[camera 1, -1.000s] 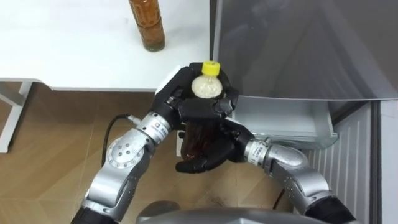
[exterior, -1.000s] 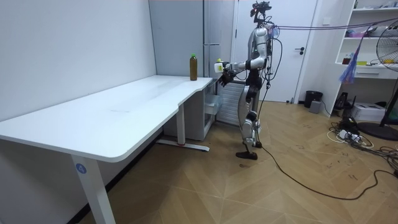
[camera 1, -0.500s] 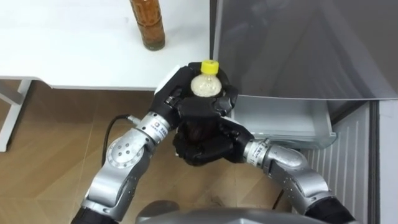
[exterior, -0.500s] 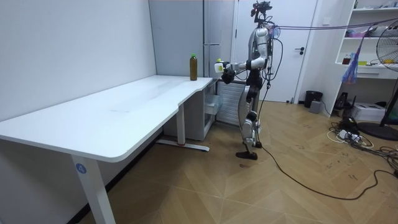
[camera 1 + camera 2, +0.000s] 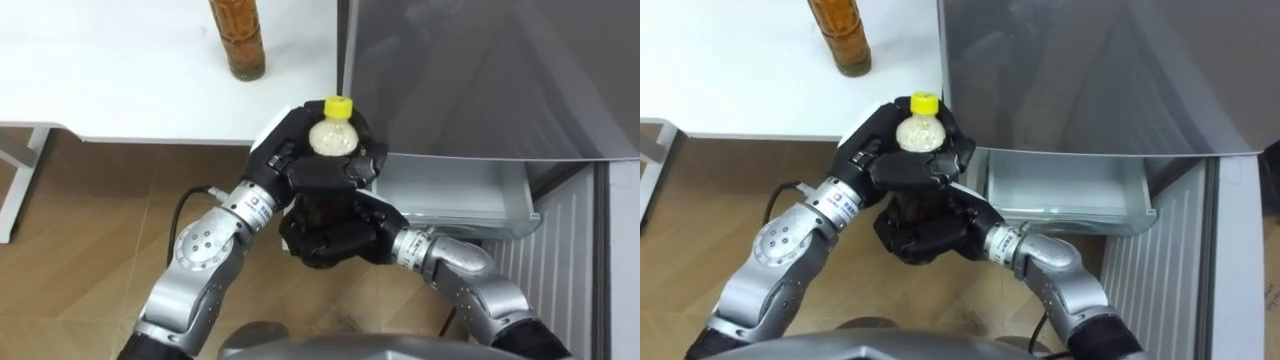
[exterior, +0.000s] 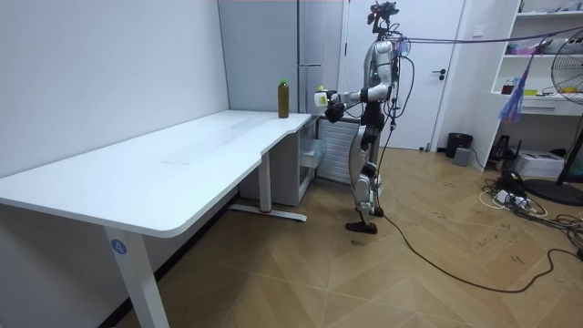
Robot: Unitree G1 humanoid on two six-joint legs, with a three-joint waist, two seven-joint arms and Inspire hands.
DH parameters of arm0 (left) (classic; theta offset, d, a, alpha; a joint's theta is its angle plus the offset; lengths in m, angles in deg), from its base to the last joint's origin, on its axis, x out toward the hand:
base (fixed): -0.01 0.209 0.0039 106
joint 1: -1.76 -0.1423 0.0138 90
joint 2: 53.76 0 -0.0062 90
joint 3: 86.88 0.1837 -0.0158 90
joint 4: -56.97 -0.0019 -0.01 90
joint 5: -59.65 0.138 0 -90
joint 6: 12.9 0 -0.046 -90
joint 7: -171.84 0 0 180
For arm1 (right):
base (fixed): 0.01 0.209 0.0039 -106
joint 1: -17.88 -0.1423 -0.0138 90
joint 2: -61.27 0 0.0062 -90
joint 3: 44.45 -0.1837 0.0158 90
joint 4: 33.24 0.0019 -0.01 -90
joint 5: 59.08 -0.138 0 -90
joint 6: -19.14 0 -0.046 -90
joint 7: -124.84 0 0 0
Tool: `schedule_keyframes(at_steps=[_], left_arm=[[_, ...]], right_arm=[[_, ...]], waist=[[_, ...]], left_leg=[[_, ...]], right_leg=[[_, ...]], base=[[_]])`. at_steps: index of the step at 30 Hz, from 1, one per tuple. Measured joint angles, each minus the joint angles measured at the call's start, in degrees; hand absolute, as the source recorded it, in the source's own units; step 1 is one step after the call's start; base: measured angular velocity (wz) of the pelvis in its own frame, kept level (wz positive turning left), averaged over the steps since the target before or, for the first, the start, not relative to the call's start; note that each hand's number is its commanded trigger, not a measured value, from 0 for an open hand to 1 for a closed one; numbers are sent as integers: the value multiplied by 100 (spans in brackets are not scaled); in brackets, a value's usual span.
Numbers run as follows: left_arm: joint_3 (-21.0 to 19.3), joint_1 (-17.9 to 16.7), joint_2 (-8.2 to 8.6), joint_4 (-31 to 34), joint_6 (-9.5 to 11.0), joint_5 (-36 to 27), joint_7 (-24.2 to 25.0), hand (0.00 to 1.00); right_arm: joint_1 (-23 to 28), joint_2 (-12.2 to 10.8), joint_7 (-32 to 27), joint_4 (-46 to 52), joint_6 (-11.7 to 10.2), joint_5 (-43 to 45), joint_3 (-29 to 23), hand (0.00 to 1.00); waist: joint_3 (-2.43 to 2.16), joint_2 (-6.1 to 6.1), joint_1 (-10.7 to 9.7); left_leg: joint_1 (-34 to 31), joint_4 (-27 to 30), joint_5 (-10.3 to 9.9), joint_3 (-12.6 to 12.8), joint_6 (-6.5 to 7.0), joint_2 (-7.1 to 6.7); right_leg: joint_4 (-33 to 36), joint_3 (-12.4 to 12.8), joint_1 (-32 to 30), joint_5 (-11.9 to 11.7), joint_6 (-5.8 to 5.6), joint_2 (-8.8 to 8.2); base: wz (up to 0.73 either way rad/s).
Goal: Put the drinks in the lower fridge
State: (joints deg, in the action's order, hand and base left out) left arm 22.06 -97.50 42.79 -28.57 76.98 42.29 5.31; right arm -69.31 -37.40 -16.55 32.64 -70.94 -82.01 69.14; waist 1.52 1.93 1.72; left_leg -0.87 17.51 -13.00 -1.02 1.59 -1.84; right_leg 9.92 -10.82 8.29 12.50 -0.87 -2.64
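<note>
— Bottle (image 5: 332,138) with the yellow cap: where is it sitting right now?

— It is not sitting anywhere. I am holding it upright in front of my chest, off the worktop (image 5: 120,95) and just beside the open drawer (image 5: 455,190) of the lower fridge.

— Why are you using both arms on one small bottle?

— I am reading it as a re-grip from one side to the other. My left robot hand (image 5: 283,150) is wrapping curled fingers round the shoulder, just under the cap. My right robot hand (image 5: 325,240) is gripping the dark lower body from below, fingers curled tight. Neither one is hanging open. Both are clamping the same bottle, one above the other and touching.

— And why upright?

— Holding it that way is leaving the cap on top. I am guessing that is suiting a standing placement in the drawer, which is lying open to my right.

— Is anything else waiting?

— A second bottle (image 5: 238,40) of amber drink is standing on the worktop near the fridge side, well apart from my grip. With that one untouched and this one not yet in the drawer, I am judging the job as barely begun.

— Where are you standing?

— In the room view I am standing at the worktop's far end, by the fridge, with both arms raised in front of me.
</note>
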Motion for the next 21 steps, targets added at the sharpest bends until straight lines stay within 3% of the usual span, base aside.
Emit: schedule_keyframes(at_steps=[21], left_arm=[[-116,5,9,47,9,-13,121,0]], right_arm=[[123,0,3,-188,31,-190,44,100]], waist=[[-17,-17,-19]], left_leg=[[17,2,-1,-9,-1,-2]], right_leg=[[-6,-26,31,-3,4,-3]], base=[[0]])
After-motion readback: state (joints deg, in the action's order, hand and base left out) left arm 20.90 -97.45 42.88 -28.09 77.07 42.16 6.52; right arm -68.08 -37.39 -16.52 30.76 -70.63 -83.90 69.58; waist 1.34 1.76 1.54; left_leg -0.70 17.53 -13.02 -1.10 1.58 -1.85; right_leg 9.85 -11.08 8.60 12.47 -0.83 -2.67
